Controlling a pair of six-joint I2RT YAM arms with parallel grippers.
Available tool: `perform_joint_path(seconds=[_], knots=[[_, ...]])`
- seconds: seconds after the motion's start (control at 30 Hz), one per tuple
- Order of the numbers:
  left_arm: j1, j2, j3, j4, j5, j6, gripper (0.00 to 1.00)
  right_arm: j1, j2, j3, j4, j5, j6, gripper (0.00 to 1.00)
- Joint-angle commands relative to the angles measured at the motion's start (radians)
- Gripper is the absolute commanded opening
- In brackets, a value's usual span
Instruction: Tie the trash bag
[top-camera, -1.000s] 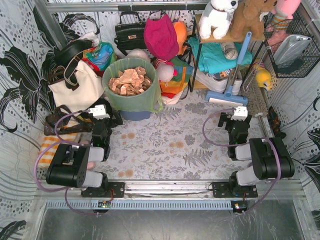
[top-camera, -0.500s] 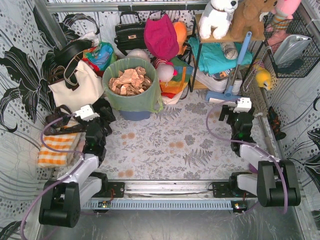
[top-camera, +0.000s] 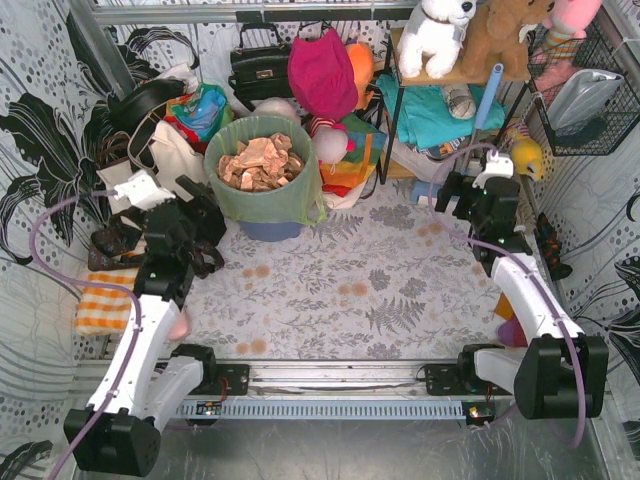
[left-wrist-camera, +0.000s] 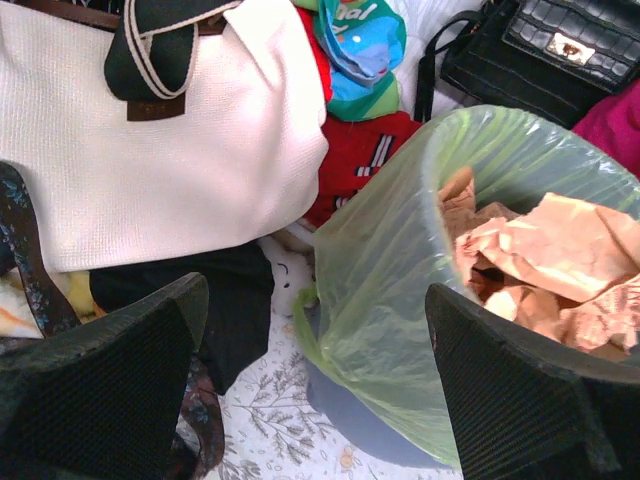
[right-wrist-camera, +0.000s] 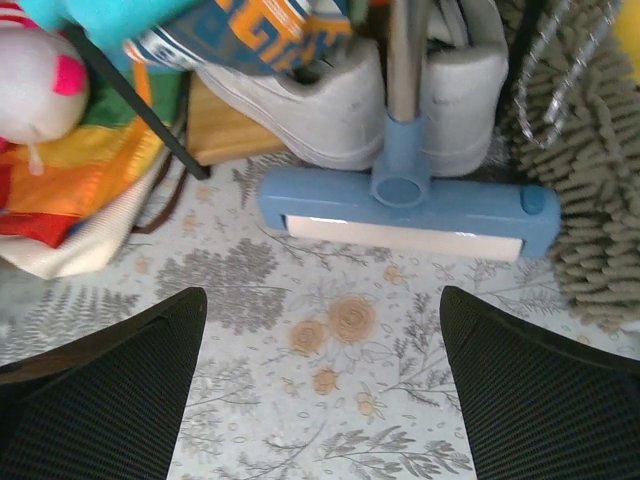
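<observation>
Trash bag (top-camera: 255, 206), lime-green and untied, lined the blue-grey bin (top-camera: 270, 231) at upper centre, while the left gripper (top-camera: 205, 228) beside it and the right gripper (right-wrist-camera: 322, 300) at upper right gaped wide and empty, so each likely needed to pinch opposite rim folds, clear of the paper scraps (top-camera: 262, 160).

Legible text: none can be read with certainty in any view.
Blue-green bag (left-wrist-camera: 355, 50): white curved lettering at its top edge, cut off by the frame; the letters cannot be made out.
Orange-and-blue fabric (right-wrist-camera: 250, 30): bold blocky orange shapes on blue, possibly letters, partly hidden and unreadable.
Cream tote bag (left-wrist-camera: 150, 170): dark patch below the strap; whether it carries wording cannot be told.
Black handbag (left-wrist-camera: 500, 60): gold clasp, too small to show a brand mark.
</observation>
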Motion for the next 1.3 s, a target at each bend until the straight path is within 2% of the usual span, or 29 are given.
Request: perform_joint_path(seconds=[0.0, 0.1, 0.27, 0.47, 0.77, 1.03, 1.2, 1.27], knots=[[-0.006, 0.047, 0.168, -0.248, 0.041, -0.035, 0.98, -0.005, 0.043, 0.172, -0.208, -0.096, 0.062, 0.99], [-0.006, 0.093, 0.269, -0.336, 0.078, -0.029, 0.98, -0.004, 0.100, 0.289, -0.313, -0.118, 0.111, 0.93], [-0.006, 0.170, 0.411, -0.425, 0.139, -0.003, 0.98, 0.018, 0.165, 0.428, -0.395, -0.135, 0.189, 0.90], [-0.002, 0.304, 0.558, -0.487, 0.178, 0.026, 0.98, 0.191, 0.279, 0.662, -0.489, -0.028, 0.243, 0.89], [0.039, 0.504, 0.781, -0.574, 0.236, 0.039, 0.99, 0.421, 0.499, 0.997, -0.543, 0.046, 0.322, 0.88], [0.064, 0.620, 0.869, -0.617, 0.284, 0.072, 0.80, 0.542, 0.715, 1.263, -0.608, 0.089, 0.354, 0.83], [0.093, 0.635, 0.860, -0.615, 0.278, 0.071, 0.72, 0.582, 0.784, 1.348, -0.616, 0.114, 0.360, 0.80], [0.105, 0.644, 0.864, -0.617, 0.286, 0.072, 0.67, 0.590, 0.806, 1.366, -0.620, 0.116, 0.367, 0.75]])
